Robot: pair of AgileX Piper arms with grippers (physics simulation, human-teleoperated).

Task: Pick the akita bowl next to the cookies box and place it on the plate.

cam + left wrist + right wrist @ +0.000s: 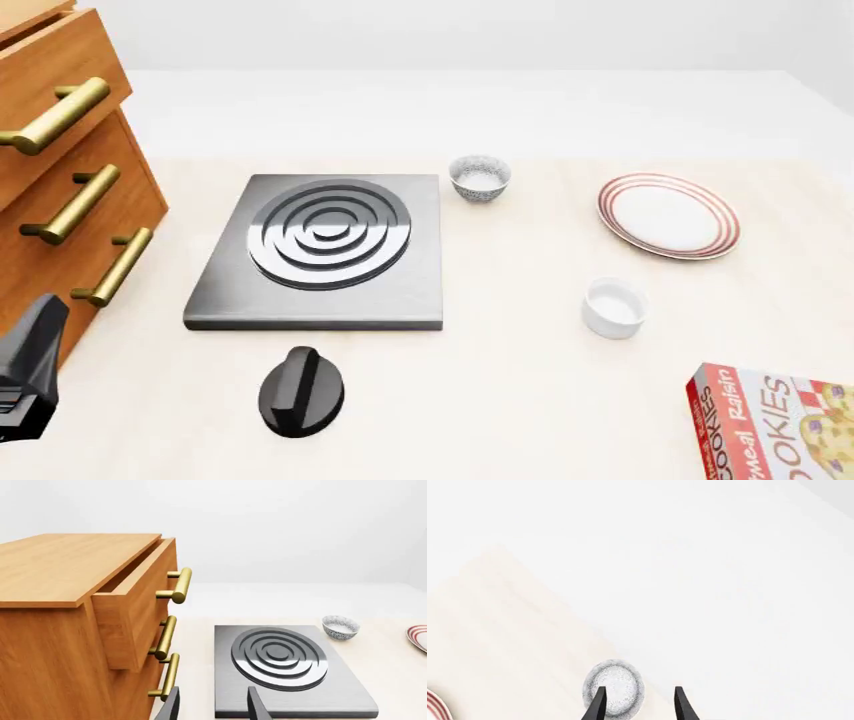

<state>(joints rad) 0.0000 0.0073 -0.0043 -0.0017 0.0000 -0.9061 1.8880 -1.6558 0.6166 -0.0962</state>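
An akita bowl (pixel 620 685), grey-patterned outside, sits by the table's edge in the right wrist view. It lies just ahead of my open, empty right gripper (pixel 639 706) and is partly behind one finger. That bowl and the right gripper are outside the front view. The red cookies box (pixel 781 425) lies at the front right corner. A twin patterned bowl (pixel 481 178) stands beside the stove, far from the box. The red-ringed plate (pixel 667 215) lies right of it. My left gripper (pixel 213 707) is open and empty, near the stove's front edge.
A wooden cabinet (pixel 67 190) with brass handles stands at the left, its top drawer (pixel 133 605) pulled partly out. The grey stove slab (pixel 327 250) fills the middle, with a black knob (pixel 303 390) in front. A plain white cup (pixel 615 307) stands between plate and box.
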